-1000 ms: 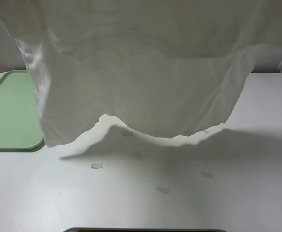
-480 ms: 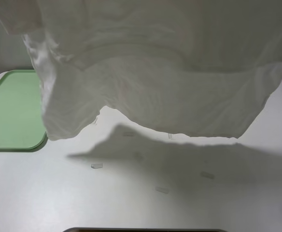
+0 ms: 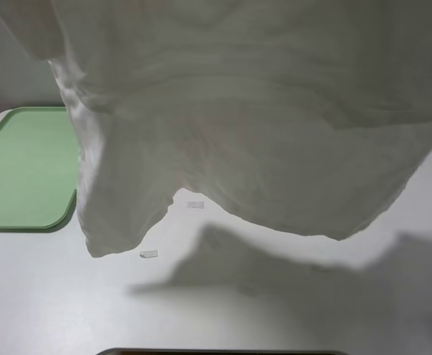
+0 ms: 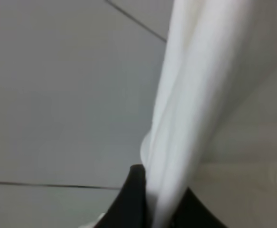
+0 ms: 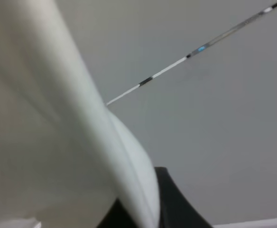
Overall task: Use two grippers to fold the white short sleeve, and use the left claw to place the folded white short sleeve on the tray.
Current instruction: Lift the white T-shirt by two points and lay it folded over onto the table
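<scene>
- Exterior high view, nearest: a dark edge at the front of the white table, then the cloth's shadow.
- Two pale tape strips lie on the table beside the drooping hem.
- The white short sleeve hangs above the table, screening everything behind it.
- Its left corner overlaps the right rim of the tray.
- Wrist views: the left gripper and the right gripper are each clamped on a fold of cloth.

L gripper & R gripper each clamped tight on white short sleeve, cloth pinched betw. black fingertips, only tips visible, wrist views blurry.
</scene>
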